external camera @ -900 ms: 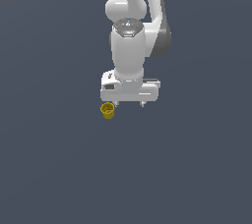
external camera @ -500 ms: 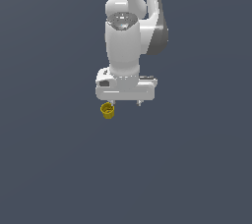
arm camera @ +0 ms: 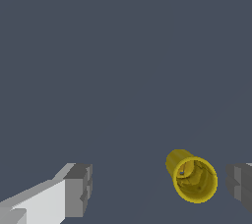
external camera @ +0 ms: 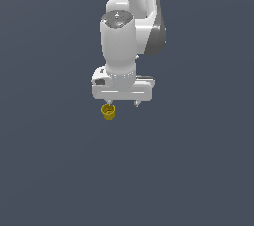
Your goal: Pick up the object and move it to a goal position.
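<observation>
The object, a small mustard-yellow cup [external camera: 108, 112], stands on the dark grey floor just under the white gripper [external camera: 122, 104]. In the exterior view it sits below the finger on that view's left, while the other finger [external camera: 136, 103] hangs apart from it. In the wrist view the cup [arm camera: 193, 178] shows its open mouth to the camera. It lies between the two grey fingertips [arm camera: 78, 190] of the gripper [arm camera: 160, 188], much closer to one than the other, and touches neither. The gripper is open and holds nothing.
The white arm [external camera: 121, 46] rises from the gripper toward the top of the exterior view. A plain dark grey floor [external camera: 198, 170] surrounds the cup, and no other objects are visible.
The gripper and wrist have shifted a little toward the exterior view's left, bringing one finger over the cup. The cup has not moved, and the fingers remain spread.
</observation>
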